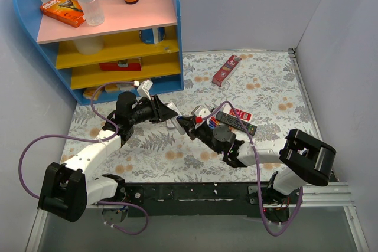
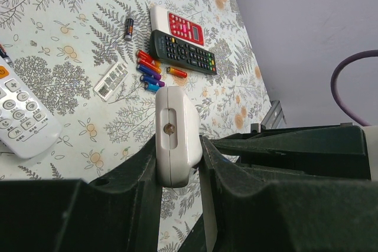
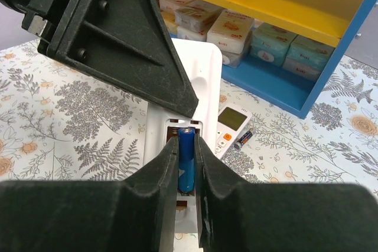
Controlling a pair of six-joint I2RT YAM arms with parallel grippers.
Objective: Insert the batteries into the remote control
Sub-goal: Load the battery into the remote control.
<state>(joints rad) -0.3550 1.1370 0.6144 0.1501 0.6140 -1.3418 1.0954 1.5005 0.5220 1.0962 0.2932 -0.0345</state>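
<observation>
My left gripper [image 2: 176, 146] is shut on the remote control [image 2: 174, 134], a white remote gripped by its end and held off the table. From the right wrist its back [image 3: 201, 81] faces sideways with the battery bay open. A blue battery [image 3: 186, 157] lies lengthwise in that bay. My right gripper [image 3: 186, 146] has a finger close against each side of it. From above, the two grippers [image 1: 168, 110] [image 1: 184, 123] meet at mid-table. Several loose red and blue batteries [image 2: 150, 72] lie on the cloth, and a dark one [image 2: 128, 28] lies apart.
A second white remote with a screen [image 3: 233, 123] lies flat beyond the held one, a dark battery [image 3: 243, 140] beside it. A black remote [image 2: 183, 51] and a red-and-white remote [image 2: 180, 25] sit by the loose cells. The blue shelf unit [image 1: 118, 45] stands back left, a red box [image 1: 227, 69] behind.
</observation>
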